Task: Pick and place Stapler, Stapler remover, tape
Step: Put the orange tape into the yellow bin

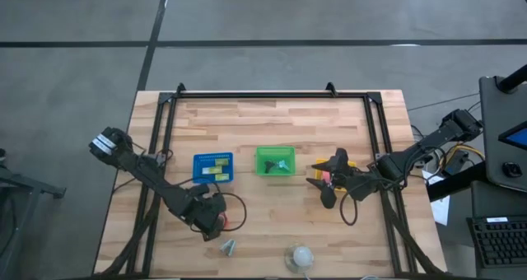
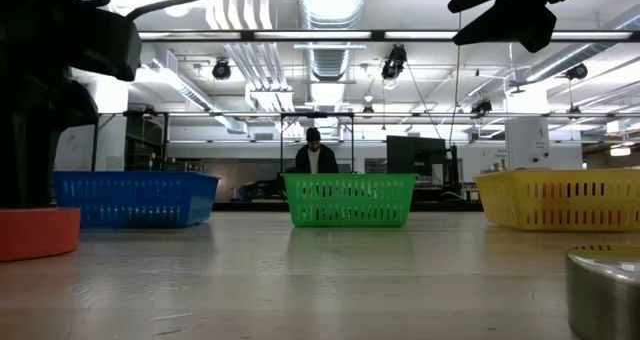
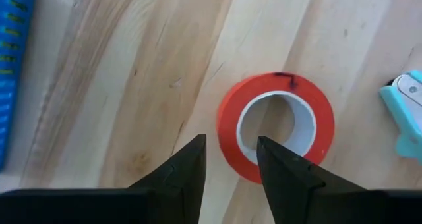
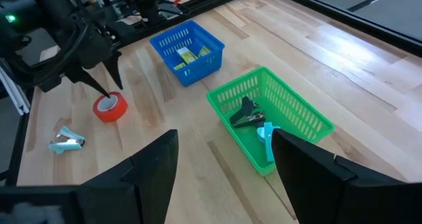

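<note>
Closing in: our left gripper [image 3: 231,159] hangs just over the red tape [image 3: 277,125], near the table's front edge towards its left corner.
Left gripper: fingers a little apart, nothing between them; one tip sits outside the roll's rim, the other over its pale core — straddling one wall of the ring.
Tape: flat on the wood, hole up, free of any basket; the right wrist view shows it as a red ring [image 4: 109,106] under the left arm.
Step in hand: we judge this to be the pick of the tape, not yet gripped.
Doing it well: we should drop straight down so one finger enters the core and the other stays outside, then pinch the wall squarely — a skewed bite would likely tip or skid the roll.
Nearby: a pale teal remover [image 4: 66,141] lies just beside the tape, so we keep our descent clear of it.
Baskets: blue [image 1: 213,167], green [image 1: 274,161] and yellow [image 2: 560,200] stand mid-table; which one takes the tape we cannot tell.
Right gripper: [image 4: 224,161] waits partly open above the table's right side.
</note>
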### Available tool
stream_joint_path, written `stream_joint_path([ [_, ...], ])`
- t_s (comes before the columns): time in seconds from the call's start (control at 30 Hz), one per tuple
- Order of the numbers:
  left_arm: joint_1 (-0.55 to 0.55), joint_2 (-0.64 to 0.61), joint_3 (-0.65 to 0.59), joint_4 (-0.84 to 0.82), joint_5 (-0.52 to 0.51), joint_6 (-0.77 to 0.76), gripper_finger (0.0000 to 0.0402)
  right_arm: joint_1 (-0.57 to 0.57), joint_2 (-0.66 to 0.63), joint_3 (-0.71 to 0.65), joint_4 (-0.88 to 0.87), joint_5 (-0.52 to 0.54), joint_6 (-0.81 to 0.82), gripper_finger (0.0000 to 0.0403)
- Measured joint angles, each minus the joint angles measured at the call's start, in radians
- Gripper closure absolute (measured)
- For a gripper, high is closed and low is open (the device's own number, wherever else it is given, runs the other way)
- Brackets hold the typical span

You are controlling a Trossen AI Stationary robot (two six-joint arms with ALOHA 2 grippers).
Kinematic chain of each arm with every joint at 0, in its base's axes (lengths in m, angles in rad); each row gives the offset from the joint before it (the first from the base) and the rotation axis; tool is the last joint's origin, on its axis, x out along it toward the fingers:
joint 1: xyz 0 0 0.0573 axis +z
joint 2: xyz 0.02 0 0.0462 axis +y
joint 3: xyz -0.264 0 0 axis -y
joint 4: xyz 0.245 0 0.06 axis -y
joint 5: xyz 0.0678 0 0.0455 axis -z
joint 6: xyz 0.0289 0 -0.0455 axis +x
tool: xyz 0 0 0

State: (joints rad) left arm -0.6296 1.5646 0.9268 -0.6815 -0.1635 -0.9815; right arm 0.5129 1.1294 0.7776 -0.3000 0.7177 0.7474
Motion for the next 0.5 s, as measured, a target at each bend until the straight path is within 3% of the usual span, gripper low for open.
stream_joint_path([
  [0.33, 0.005, 0.017, -0.053, 0.075, -0.032, -0.026, 0.0268, 0.000, 0.000, -0.002, -0.001, 0.001, 0.000, 0.0163],
  [0.5, 0.006, 0.017, -0.066, 0.101, -0.056, 0.006, 0.0305, 0.000, 0.002, -0.004, 0.000, 0.001, 0.032, 0.0167],
])
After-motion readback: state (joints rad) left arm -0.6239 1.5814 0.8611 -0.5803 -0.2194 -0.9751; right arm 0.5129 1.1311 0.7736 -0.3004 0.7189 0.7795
